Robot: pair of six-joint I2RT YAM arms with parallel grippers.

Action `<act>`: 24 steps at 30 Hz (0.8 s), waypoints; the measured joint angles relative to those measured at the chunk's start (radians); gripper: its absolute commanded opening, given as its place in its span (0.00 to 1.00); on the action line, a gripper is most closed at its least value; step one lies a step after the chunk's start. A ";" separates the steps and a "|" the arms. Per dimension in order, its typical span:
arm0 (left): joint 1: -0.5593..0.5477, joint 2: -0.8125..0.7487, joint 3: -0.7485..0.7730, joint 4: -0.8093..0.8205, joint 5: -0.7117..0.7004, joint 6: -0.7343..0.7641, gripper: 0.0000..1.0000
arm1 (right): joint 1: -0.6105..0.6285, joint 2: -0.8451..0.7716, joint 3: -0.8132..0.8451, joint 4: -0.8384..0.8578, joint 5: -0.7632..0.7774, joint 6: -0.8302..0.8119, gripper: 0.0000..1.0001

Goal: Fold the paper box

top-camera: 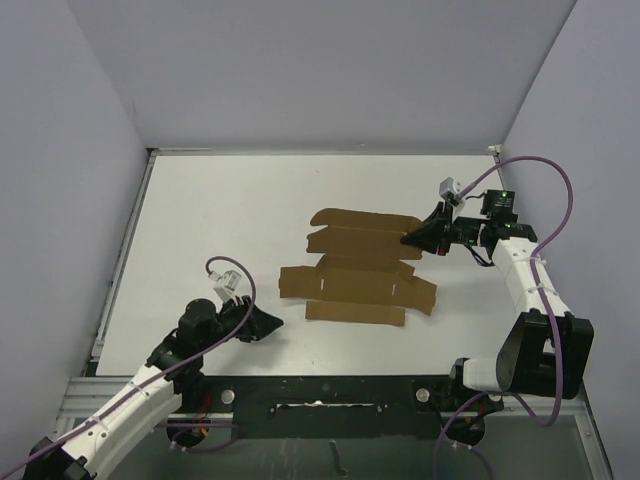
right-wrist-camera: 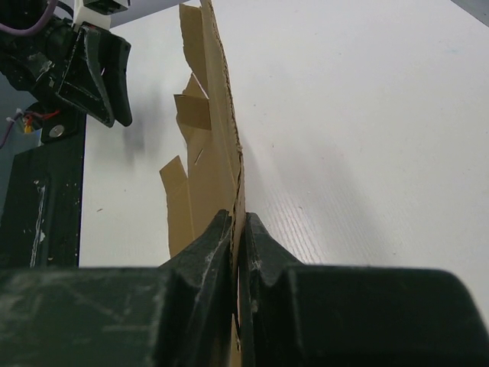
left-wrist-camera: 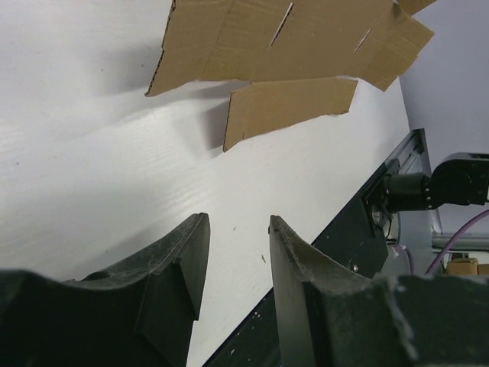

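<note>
Status: the paper box [top-camera: 355,282], a flat brown die-cut cardboard sheet with flaps and slits, lies unfolded around the middle of the white table [top-camera: 220,220], long side running left-right in the top view

My right gripper [top-camera: 410,240] is at the box's right end, on the far-side flaps. It's pressed together with the cardboard edge pinched in it. The right wrist view confirms this: both fingers [right-wrist-camera: 206,252] are clamped on the edge, and the paper box [right-wrist-camera: 210,164] runs away from the jaws almost edge-on. From above I can't tell whether that edge is lifted off the table or flat on it

My left gripper [top-camera: 270,325] sits low over the table off the box's near-left corner, near it but not touching. It's spread, with nothing held. In the left wrist view the fingers [left-wrist-camera: 187,252] stand apart with only bare white table in the gap, and the paper box [left-wrist-camera: 290,30] is ahead of them, its near flap closest. The same gripper shows in the right wrist view beyond the cardboard, apart from it

A black rail [top-camera: 320,392] runs along the near edge of the table between my arm bases. A purple cable [top-camera: 565,200] loops off my right arm
</note>
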 measured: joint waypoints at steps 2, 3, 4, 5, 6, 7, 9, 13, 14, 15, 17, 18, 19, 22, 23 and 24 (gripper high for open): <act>-0.038 0.015 -0.001 0.008 -0.043 0.008 0.32 | 0.000 0.000 0.000 0.000 0.000 -0.003 0.00; -0.057 0.023 -0.002 0.015 -0.059 0.009 0.30 | 0.000 0.001 0.000 0.000 0.000 -0.003 0.00; -0.084 0.035 -0.005 0.028 -0.081 0.012 0.28 | 0.000 0.002 0.000 0.000 -0.001 -0.003 0.00; -0.102 0.048 -0.007 0.041 -0.098 0.013 0.26 | 0.000 0.003 0.000 0.000 -0.001 -0.005 0.00; -0.122 0.064 -0.007 0.053 -0.119 0.016 0.24 | 0.000 0.005 0.000 0.000 -0.001 -0.006 0.00; -0.137 0.082 -0.007 0.067 -0.136 0.019 0.21 | 0.000 0.006 0.000 0.000 -0.001 -0.008 0.00; -0.167 0.129 -0.008 0.109 -0.183 0.030 0.13 | 0.000 0.009 0.000 -0.001 -0.001 -0.011 0.00; -0.220 0.261 -0.028 0.261 -0.277 0.069 0.08 | 0.000 0.011 0.000 -0.001 -0.002 -0.018 0.00; -0.234 0.306 -0.032 0.301 -0.300 0.082 0.07 | 0.000 0.011 0.000 -0.001 -0.002 -0.019 0.00; -0.245 0.351 -0.034 0.338 -0.322 0.098 0.06 | 0.000 0.011 0.000 -0.001 -0.004 -0.019 0.00; -0.266 0.425 -0.034 0.407 -0.357 0.126 0.03 | 0.000 0.013 0.000 -0.001 -0.008 -0.021 0.00; -0.276 0.464 -0.033 0.447 -0.376 0.140 0.03 | 0.000 0.014 0.000 -0.001 -0.009 -0.022 0.00; -0.288 0.509 -0.033 0.490 -0.396 0.153 0.03 | 0.000 0.015 0.000 -0.002 -0.010 -0.022 0.00; -0.311 0.621 -0.028 0.583 -0.439 0.179 0.02 | 0.000 0.016 0.000 -0.002 -0.012 -0.022 0.00; -0.317 0.669 -0.024 0.620 -0.454 0.187 0.02 | 0.000 0.016 0.000 -0.002 -0.016 -0.023 0.00; -0.320 0.710 -0.016 0.650 -0.463 0.193 0.02 | 0.000 0.016 0.000 -0.002 -0.016 -0.023 0.00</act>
